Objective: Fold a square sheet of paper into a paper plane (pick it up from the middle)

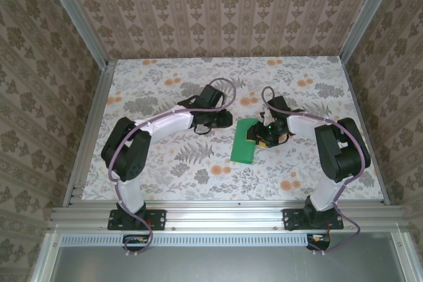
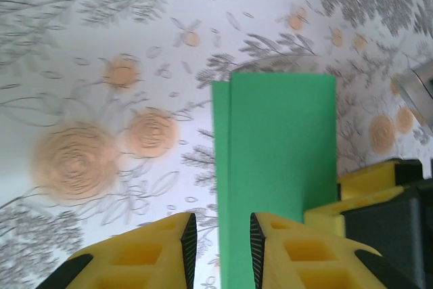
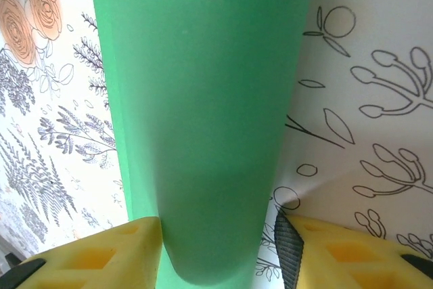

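The square sheet of paper (image 1: 243, 148) is bright green and lies folded over into a narrow rectangle on the flowered table. In the left wrist view the sheet of paper (image 2: 281, 147) lies flat with a thin under layer showing along its left edge. That edge runs into the gap of my left gripper (image 2: 220, 248), whose jaws stand apart. My left gripper (image 1: 223, 122) sits at the paper's far left corner. My right gripper (image 1: 262, 135) is over the paper's far right part. Its jaws (image 3: 220, 248) straddle a rounded, bulging fold of the paper (image 3: 203, 113): the left finger touches it, the right pad (image 3: 287, 252) stands clear.
A yellow finger of the right gripper (image 2: 369, 187) shows beside the paper in the left wrist view, so the two grippers are close together. The flowered table (image 1: 172, 163) is bounded by aluminium rails (image 1: 218, 214) in front and patterned walls on the other sides.
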{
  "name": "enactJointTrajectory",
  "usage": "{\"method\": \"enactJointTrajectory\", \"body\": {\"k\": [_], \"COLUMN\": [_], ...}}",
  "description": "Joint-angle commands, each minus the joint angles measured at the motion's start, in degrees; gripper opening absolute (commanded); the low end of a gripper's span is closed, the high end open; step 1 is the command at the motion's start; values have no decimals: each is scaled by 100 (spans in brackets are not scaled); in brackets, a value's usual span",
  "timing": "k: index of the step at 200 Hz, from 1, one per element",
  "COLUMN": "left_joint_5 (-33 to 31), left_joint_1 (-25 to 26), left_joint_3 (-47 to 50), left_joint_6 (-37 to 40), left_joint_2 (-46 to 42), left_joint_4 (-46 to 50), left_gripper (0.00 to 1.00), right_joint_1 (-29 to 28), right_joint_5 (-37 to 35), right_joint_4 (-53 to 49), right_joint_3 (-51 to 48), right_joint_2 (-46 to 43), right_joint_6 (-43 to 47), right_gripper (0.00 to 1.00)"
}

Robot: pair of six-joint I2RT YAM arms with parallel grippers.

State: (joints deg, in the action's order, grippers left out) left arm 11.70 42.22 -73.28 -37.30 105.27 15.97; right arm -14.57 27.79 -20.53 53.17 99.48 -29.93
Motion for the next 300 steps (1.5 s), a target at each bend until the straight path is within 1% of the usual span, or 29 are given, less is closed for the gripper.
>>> {"method": "enactJointTrajectory", "body": {"k": [1, 30, 63, 80, 99, 128, 152, 171, 222, 295, 300], "left_joint_5": [-289, -213, -74, -15, 31, 110, 182, 205, 236, 315, 325], "left_joint_1": [-62, -76, -80, -77, -78, -73, -73, -64, -60, -30, -29], "left_joint_3": [301, 344, 331, 323, 310, 323, 323, 322, 277, 217, 209], "left_joint_6": [-280, -260, -235, -214, -208, -216, -209, -205, -207, -196, -194], "left_joint_2": [-146, -149, -105, -95, -76, -38, -8, 11, 63, 141, 142], "left_joint_4": [-206, -215, -261, -252, -261, -273, -290, -297, -313, -309, -303], "left_gripper": [29, 28, 27, 26, 26, 26, 25, 25, 25, 25, 25], "right_joint_1": [-120, -215, -222, -226, -198, -200, -206, -264, -309, -342, -347], "right_joint_5": [-349, -402, -529, -384, -172, -162, -329, -313, -696, -887, -912], "right_joint_4": [-476, -609, -654, -622, -502, -465, -564, -673, -954, -992, -1154], "right_joint_3": [160, 296, 373, 402, 391, 425, 473, 521, 624, 799, 825], "right_joint_2": [180, 251, 289, 283, 243, 252, 299, 378, 545, 739, 747], "right_joint_6": [116, 224, 130, 131, 53, -56, -29, 133, 255, 143, 145], "right_gripper": [52, 53, 53, 53, 54, 55, 55, 56, 56, 57, 57]}}
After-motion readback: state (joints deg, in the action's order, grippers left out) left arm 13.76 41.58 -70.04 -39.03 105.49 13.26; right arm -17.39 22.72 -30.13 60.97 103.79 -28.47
